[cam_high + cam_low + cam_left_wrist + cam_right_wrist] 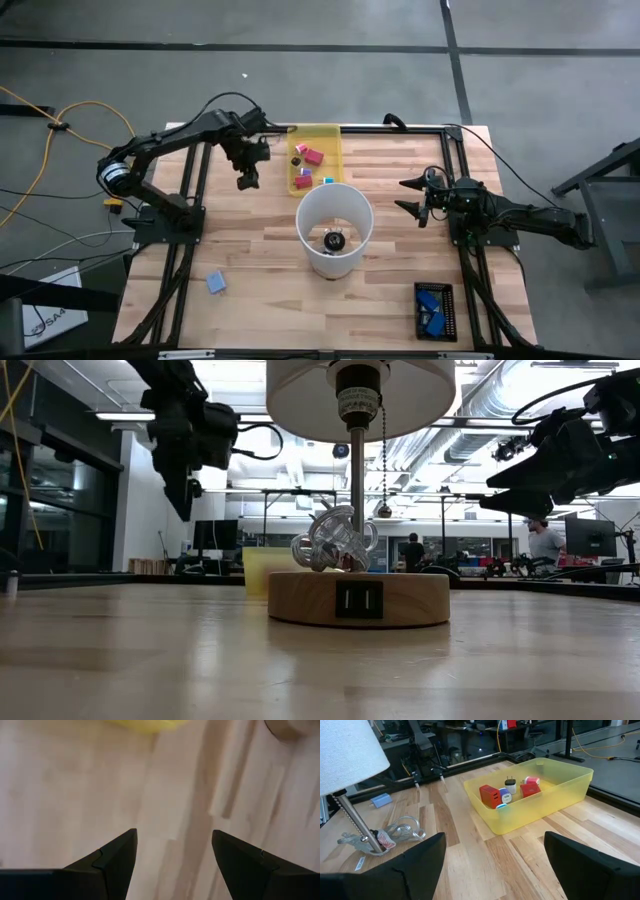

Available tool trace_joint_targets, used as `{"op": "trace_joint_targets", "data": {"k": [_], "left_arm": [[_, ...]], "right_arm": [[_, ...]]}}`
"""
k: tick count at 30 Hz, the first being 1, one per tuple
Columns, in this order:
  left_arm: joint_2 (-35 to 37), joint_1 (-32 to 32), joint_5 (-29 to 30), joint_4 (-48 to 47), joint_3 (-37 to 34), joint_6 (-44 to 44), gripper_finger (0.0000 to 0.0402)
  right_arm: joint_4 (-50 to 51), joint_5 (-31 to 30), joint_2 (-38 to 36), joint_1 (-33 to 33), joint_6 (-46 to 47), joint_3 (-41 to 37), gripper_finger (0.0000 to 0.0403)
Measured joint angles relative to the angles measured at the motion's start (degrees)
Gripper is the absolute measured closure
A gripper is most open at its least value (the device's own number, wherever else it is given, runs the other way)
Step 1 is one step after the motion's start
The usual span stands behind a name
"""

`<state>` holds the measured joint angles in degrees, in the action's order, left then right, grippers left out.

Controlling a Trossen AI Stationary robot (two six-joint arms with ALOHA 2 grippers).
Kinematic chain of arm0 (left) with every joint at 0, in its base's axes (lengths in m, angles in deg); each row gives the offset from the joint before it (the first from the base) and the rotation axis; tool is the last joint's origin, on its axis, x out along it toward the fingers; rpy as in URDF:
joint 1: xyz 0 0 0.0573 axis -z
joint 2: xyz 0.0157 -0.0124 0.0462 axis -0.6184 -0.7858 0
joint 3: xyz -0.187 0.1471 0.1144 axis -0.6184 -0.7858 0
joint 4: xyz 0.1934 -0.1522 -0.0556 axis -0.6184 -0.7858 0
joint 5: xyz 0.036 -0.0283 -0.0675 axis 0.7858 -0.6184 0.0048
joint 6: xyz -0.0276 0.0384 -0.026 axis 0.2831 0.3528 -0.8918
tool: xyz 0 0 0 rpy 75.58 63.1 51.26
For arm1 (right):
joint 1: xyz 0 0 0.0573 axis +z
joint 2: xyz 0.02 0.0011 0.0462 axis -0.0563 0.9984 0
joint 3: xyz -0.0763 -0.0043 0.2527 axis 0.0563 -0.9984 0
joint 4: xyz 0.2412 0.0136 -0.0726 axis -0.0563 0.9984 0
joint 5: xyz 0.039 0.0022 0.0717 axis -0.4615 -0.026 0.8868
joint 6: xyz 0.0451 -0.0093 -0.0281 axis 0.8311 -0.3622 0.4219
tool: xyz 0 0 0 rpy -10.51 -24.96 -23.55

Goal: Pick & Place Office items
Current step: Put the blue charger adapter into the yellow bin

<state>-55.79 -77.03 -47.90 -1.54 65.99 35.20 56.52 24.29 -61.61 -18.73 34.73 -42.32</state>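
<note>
Left end effector [246,181] above wooden table [250,260]

The left arm reaches from its base at the left edge of the counter [250,290] inward and toward the far side, its links bent in a raised arc. Its wrist points down, and the left gripper [246,181] hangs above the bare boards without touching them. In the left wrist view its two dark fingers [117,857] stand apart with only wood between them, nothing held.

The right arm lies low and nearly straight, stretching from the right side toward the middle of the counter. The right gripper [412,195] faces inward, roughly level, raised off the surface. Its fingers [592,857] are spread wide and empty.
</note>
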Motion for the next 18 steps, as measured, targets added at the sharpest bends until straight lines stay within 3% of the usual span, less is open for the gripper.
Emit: {"op": "trace_joint_targets", "data": {"k": [9, 18], "left_arm": [[2.9, 10.0, 6.4, -2.8, -0.3, -5.8, 0.0151], [14.8, 21.8, 10.3, -0.1, -7.8, -21.5, 0.0151]], "right_arm": [[0.0, 0.0, 0.0, 0.0, 0.0, 0.0, 0.0078], [0.0, 0.0, 0.0, 0.0, 0.0, 0.0, 0.0078]]}}
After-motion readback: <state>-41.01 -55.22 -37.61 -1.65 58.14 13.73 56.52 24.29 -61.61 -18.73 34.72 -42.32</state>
